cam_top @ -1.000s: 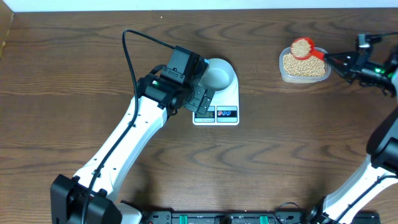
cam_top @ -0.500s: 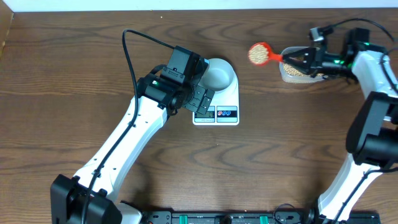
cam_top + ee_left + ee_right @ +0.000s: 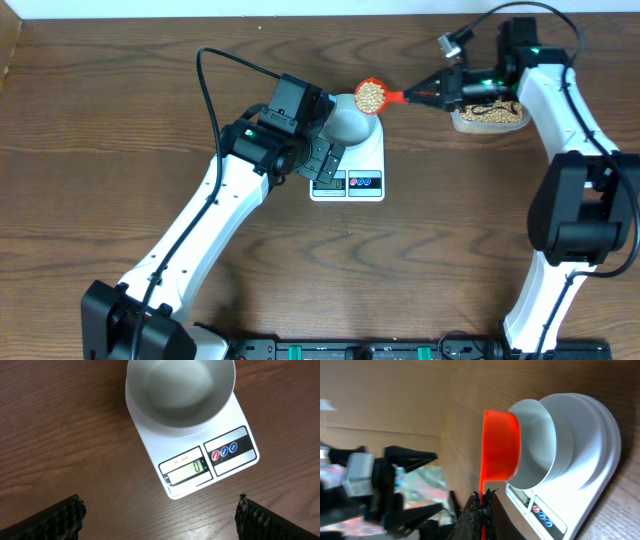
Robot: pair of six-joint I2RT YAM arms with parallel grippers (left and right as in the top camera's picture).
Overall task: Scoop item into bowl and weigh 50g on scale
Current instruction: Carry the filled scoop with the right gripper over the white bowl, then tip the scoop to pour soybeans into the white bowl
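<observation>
Scoop (image 3: 392, 97) of beans (image 3: 371, 94) between right jaws

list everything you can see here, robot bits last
table: one, dark brown wood, under everything
scale: one, white, mid-table, display reads 0
bowl: one, pale blue-white, on the scale, empty
scoop: one, orange-red, above the bowl's rim
beans: many, tan-yellow, a scoopful in the scoop, the rest in the tub
tub: one, clear plastic, right of the scale
left arm: one, white and black, reaching to the scale from the near left
right arm: one, white and black, at the right edge
left gripper: one, black, open, above the scale's front
right gripper: one, black, shut on the scoop's handle
</observation>
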